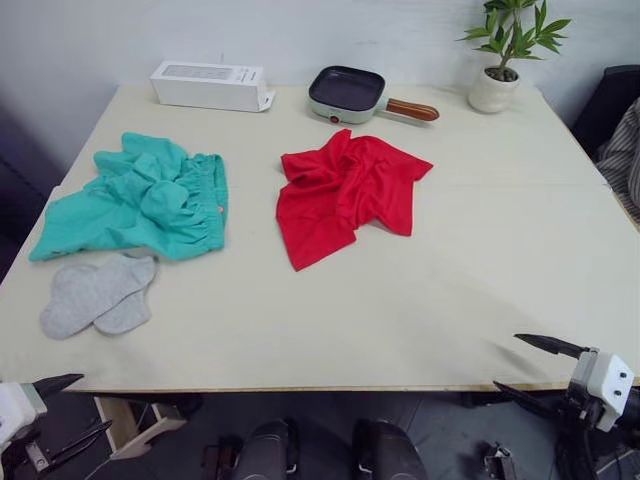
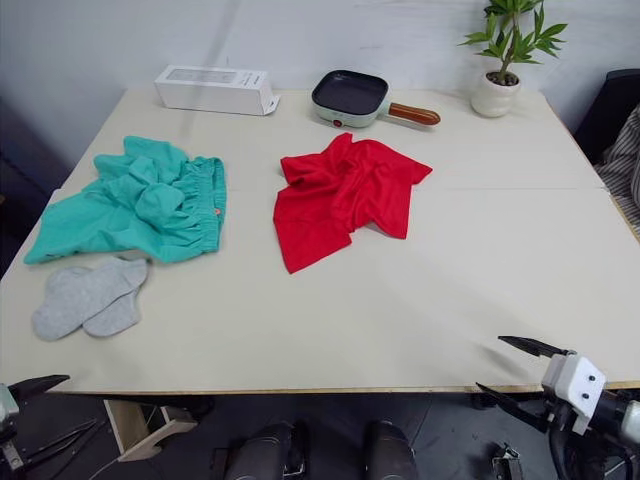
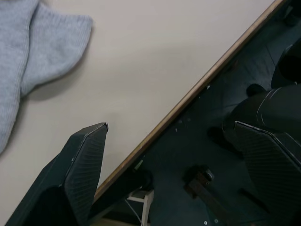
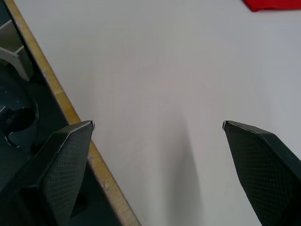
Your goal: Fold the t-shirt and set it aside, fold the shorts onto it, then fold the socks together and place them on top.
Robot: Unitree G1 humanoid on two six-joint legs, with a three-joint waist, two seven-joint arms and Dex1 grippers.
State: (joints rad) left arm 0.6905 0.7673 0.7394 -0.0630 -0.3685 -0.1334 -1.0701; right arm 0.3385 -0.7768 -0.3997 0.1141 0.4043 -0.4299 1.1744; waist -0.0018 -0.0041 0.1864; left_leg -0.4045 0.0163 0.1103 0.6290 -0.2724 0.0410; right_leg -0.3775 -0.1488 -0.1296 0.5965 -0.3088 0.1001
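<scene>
The red t-shirt (image 1: pixel 345 192) lies crumpled near the middle of the table. To its left the teal-green shorts (image 1: pixel 145 200) are bunched up, waistband toward the shirt. Two grey socks (image 1: pixel 98 294) lie overlapping in front of the shorts, also seen as socks (image 3: pixel 33 52) in the left wrist view. My left gripper (image 1: pixel 75 405) hangs open above the table's front left edge, holding nothing. My right gripper (image 1: pixel 520 365) stands open at the front right edge, empty; its fingers (image 4: pixel 66 160) straddle the table edge. A corner of the t-shirt (image 4: pixel 273 4) shows in the right wrist view.
At the back of the table (image 1: pixel 400 310) stand a white box (image 1: pixel 212 85), a small electric pan with a wooden handle (image 1: pixel 355 95) and a potted plant (image 1: pixel 505 55). A dark chair with cloth (image 1: pixel 620 130) stands at the right.
</scene>
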